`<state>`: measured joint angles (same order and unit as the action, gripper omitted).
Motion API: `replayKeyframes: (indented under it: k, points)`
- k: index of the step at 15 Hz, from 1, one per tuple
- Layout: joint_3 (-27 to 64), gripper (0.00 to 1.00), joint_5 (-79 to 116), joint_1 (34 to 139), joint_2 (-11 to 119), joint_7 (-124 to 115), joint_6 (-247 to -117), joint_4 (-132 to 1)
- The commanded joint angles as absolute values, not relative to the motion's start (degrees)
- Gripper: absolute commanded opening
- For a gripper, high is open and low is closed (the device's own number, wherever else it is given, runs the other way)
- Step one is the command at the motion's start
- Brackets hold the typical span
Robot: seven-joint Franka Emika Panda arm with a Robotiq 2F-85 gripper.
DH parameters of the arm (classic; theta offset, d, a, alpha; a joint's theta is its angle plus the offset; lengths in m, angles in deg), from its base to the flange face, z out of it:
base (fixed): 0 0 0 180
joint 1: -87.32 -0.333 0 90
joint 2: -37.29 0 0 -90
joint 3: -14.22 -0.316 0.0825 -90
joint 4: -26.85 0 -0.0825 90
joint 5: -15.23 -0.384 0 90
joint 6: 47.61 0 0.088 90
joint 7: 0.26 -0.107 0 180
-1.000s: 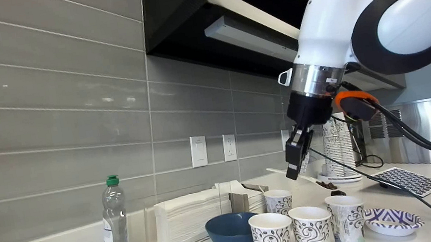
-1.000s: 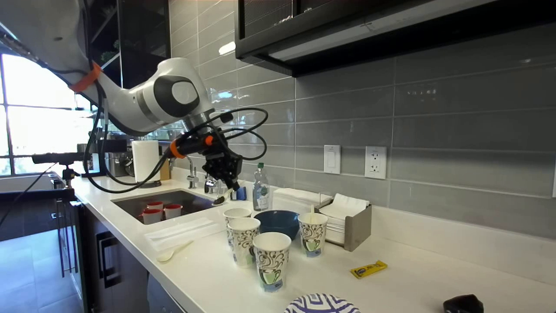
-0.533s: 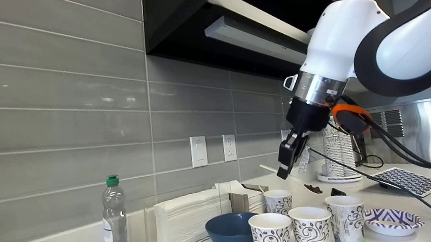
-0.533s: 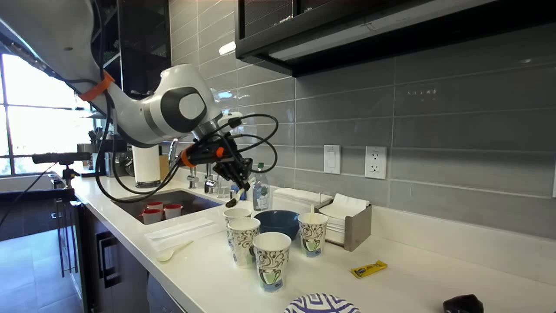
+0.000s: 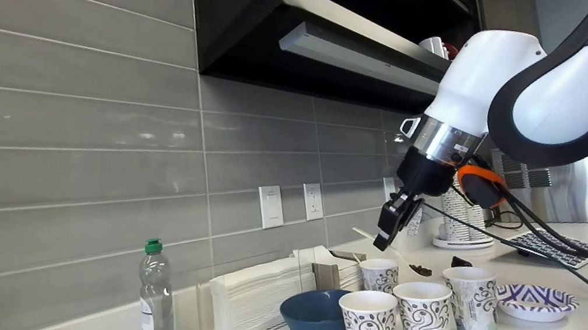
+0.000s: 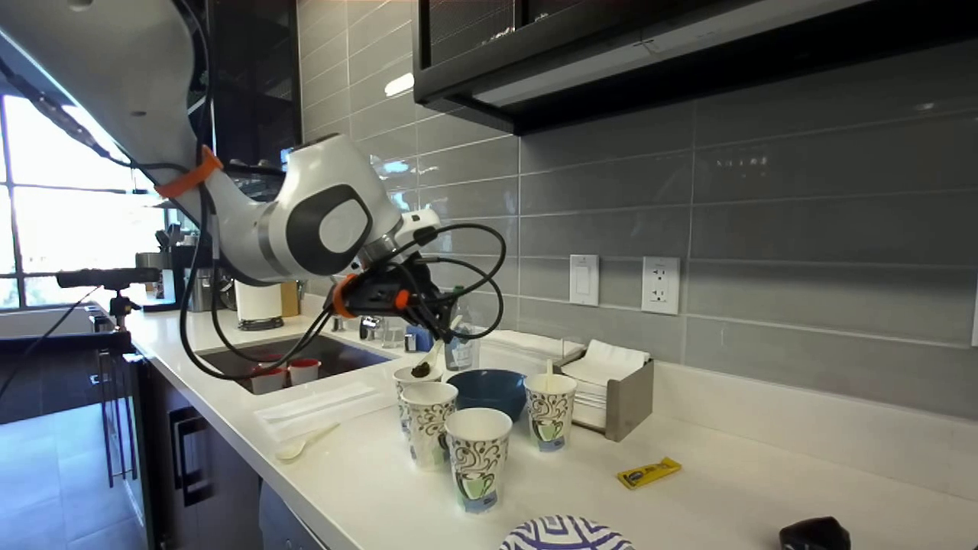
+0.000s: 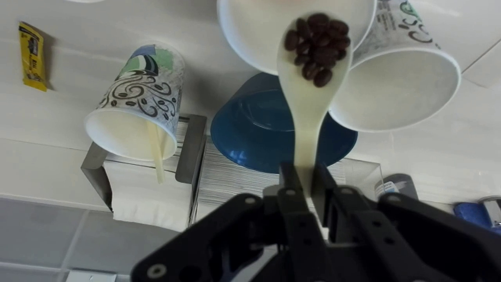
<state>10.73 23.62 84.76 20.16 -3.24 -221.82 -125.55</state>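
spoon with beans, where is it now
The pincer holds the spoon right of centre in the wrist view, its handle in front of the blue bowl, the beans in front of a paper cup.

Spoon (image 7: pixel 307 115): smooth, plastic-looking. Coffee beans (image 7: pixel 321 47): faint sheen. Paper cups (image 7: pixel 139 90): matt. Bowl (image 7: pixel 250 141): smooth, glossy. Napkin holder (image 6: pixel 631 402) near counter (image 6: pixel 718 504) wall-side edge: matt metal. Wall tiles (image 5: pixel 89 174): glossy.
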Motion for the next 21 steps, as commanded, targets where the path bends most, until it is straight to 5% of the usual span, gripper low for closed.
replayKeyframes:
  k: [1, 21]
  points:
    - [12.3, 0.03, 20.1, 82.9, 22.9, -0.7, -228.4, -126.5]
    - [35.7, 0.03, 28.8, 64.4, 24.7, -5.0, -245.4, -130.5]
